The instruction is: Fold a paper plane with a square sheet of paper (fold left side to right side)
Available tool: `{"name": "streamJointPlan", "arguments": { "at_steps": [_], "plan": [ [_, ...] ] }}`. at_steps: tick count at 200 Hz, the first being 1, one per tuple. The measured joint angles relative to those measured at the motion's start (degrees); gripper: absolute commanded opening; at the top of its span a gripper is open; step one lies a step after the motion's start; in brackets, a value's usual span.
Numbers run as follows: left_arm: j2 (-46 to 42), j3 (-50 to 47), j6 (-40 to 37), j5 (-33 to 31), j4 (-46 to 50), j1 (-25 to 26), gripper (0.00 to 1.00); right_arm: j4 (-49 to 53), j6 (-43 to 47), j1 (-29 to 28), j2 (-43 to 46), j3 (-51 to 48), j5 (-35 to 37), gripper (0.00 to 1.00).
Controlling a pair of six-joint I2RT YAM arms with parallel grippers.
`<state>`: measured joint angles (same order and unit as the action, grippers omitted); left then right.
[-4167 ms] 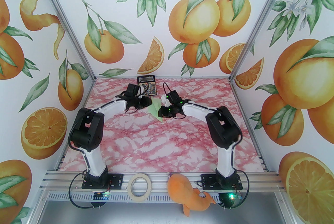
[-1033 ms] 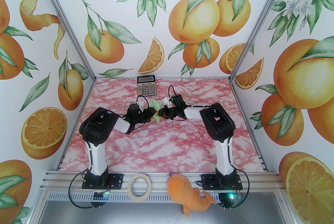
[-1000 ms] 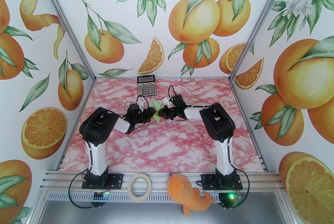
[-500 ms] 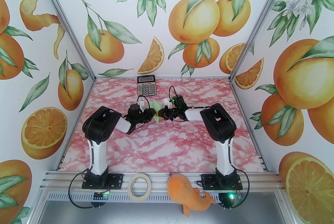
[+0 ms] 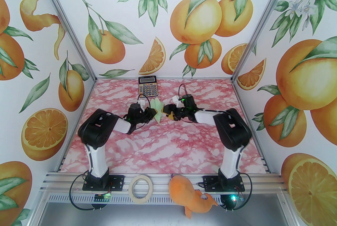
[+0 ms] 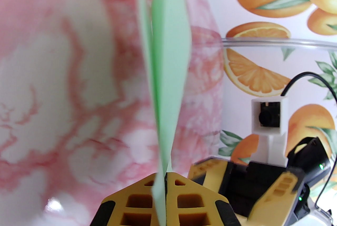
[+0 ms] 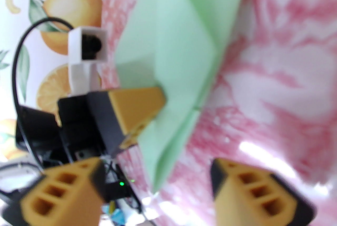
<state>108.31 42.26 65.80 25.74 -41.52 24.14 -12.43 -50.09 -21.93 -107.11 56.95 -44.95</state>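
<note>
The pale green paper plane (image 5: 157,110) is folded into a narrow pointed shape and stands on edge above the pink marble table (image 5: 163,146), just in front of the calculator. My left gripper (image 5: 153,114) is shut on its lower left part. In the left wrist view the paper plane (image 6: 165,82) runs edge-on out of my pinched yellow fingertips (image 6: 147,188). My right gripper (image 5: 168,112) is open just to the right of the paper, apart from it. In the right wrist view the paper plane (image 7: 181,45) lies beyond my spread fingers (image 7: 63,193).
A black-and-orange calculator (image 5: 147,86) lies at the table's back edge. A roll of beige tape (image 5: 141,188) and an orange plush toy (image 5: 191,197) rest on the front rail between the arm bases. Printed walls close in three sides.
My right gripper opened, let go of the paper and drew back to the right. My left gripper closed on the paper and now holds it alone.
</note>
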Motion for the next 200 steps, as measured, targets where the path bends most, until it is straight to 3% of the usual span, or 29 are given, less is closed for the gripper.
{"name": "streamJointPlan", "arguments": {
  "at_steps": [23, 45, 72, 99, 151, 177, 200],
  "plan": [
    [-5.66, 2.19, -4.87, -1.57, 10.8, -0.11, 0.02, 1.68, 1.75, 1.92, 4.24, -1.36, 1.51, 1.0],
    [-10.82, 8.52, -12.68, -5.73, 27.04, 0.2, 0.02, 4.63, 3.8, 3.48, 8.22, -2.49, 4.04, 1.0],
    [-14.64, 19.04, -23.5, -15.61, 47.01, 2.12, 0.0, 6.71, 5.16, 5.6, 13.27, -5.31, 8.02, 1.0],
    [-14.49, 28.0, -33.05, -30.75, 63.82, 6.93, 0.0, 8.35, 6.05, 7.76, 17.55, -8.02, 11.93, 1.0],
    [-1.88, 40.94, -41.7, -62.31, 85.4, 19.87, 0.0, 10.25, 6.73, 9.64, 21.97, -11.47, 15.5, 1.0],
    [6.08, 44.83, -42.14, -71.58, 91.12, 23.98, 0.0, 10.97, 7.1, 10.67, 23.21, -12.37, 16.46, 1.0],
    [12.24, 47.43, -41.7, -75.34, 94.14, 26.32, 0.02, 10.99, 7.13, 11.17, 23.3, -12.61, 16.92, 1.0]
  ]
}}
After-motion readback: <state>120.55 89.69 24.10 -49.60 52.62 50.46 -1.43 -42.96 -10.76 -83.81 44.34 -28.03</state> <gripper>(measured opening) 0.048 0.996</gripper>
